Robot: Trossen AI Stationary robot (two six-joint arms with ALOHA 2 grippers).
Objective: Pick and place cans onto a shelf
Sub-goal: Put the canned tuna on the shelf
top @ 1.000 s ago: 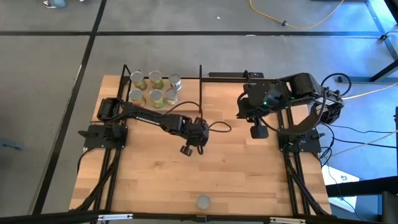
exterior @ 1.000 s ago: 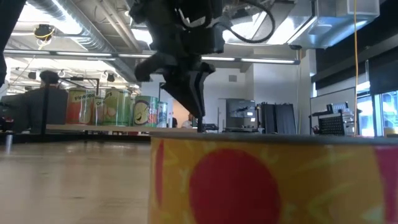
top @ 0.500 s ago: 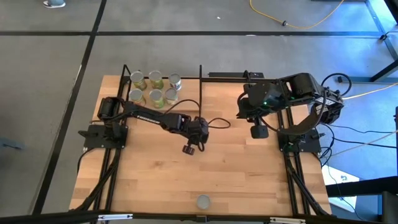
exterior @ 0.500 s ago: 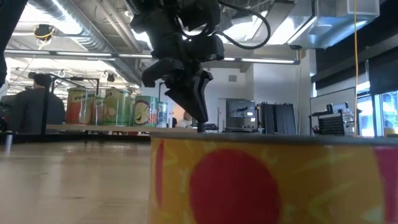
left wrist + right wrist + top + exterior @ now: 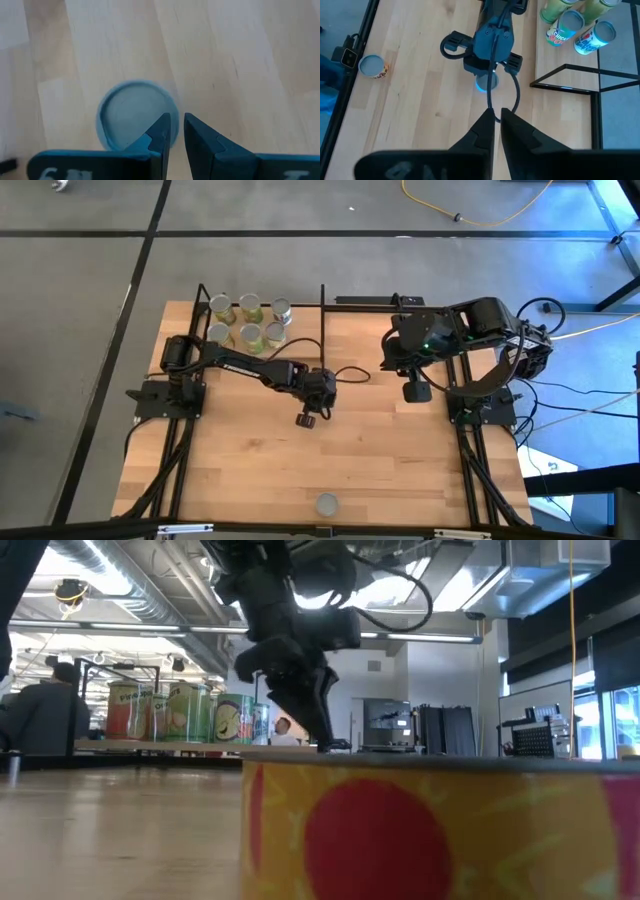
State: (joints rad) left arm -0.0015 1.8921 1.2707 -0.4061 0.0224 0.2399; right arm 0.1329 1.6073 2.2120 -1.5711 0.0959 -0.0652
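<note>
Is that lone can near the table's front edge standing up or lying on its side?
Standing up. The high view shows the can as a full round top, and its label sits level in the low view.

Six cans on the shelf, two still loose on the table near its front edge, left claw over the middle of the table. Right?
Not quite. Only one can is loose near the table's front edge, as the high view shows. Six cans do stand on the shelf, and the left claw is over the middle of the table.
</note>
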